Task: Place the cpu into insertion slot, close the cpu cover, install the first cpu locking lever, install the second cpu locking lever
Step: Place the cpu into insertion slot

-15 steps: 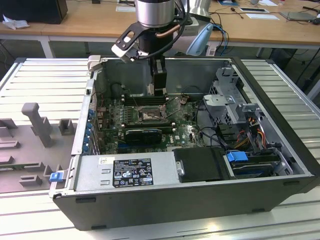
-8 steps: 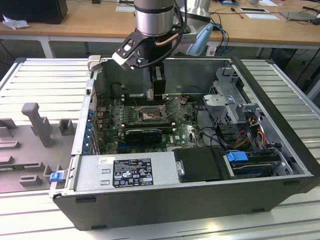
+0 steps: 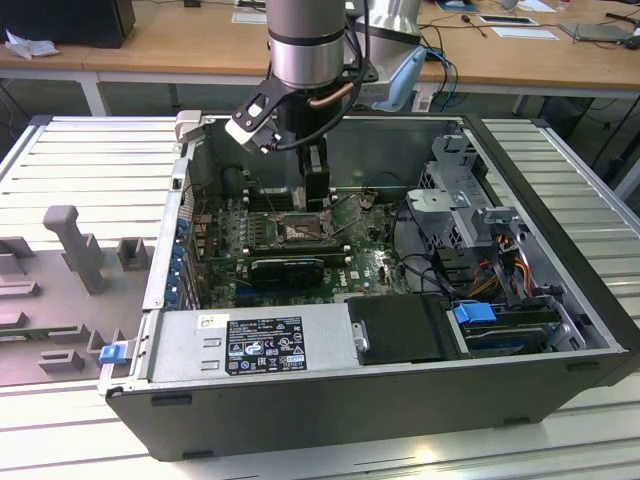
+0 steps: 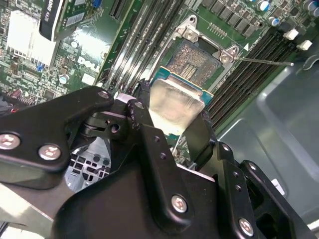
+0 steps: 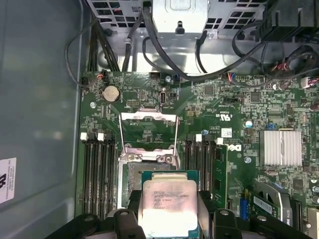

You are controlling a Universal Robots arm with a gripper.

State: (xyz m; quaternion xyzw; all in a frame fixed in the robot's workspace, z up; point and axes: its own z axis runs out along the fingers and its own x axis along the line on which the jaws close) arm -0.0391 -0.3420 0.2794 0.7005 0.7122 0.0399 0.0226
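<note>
Pinching the cpu (image 5: 169, 196) by two opposite edges, the hand (image 5: 169, 219) has its black fingers (image 5: 128, 216) pressed onto the chip, silvery lid up in both wrist views. The chip overlaps only the near edge of the insertion slot (image 5: 147, 169), and the dark pin field (image 4: 197, 57) lies bare beyond it in the second wrist view. So my call is that the cpu is carried, not seated. Step one is under way, not done.

Past the slot, the cpu cover (image 5: 148, 130) stands swung open, its window frame upright. A thin locking lever (image 4: 264, 62) juts out free by the slot's corner. Cover and both levers are all left to do.

Pulling back to the exterior view, the hand (image 3: 316, 192) hangs near twelve o'clock of the slot (image 3: 298, 230) inside the open computer case (image 3: 560, 300). The power supply (image 3: 250, 345) is at six o'clock and the drive cage (image 3: 455, 200) at three. The case rests on the ribbed counter (image 3: 90, 160).
</note>
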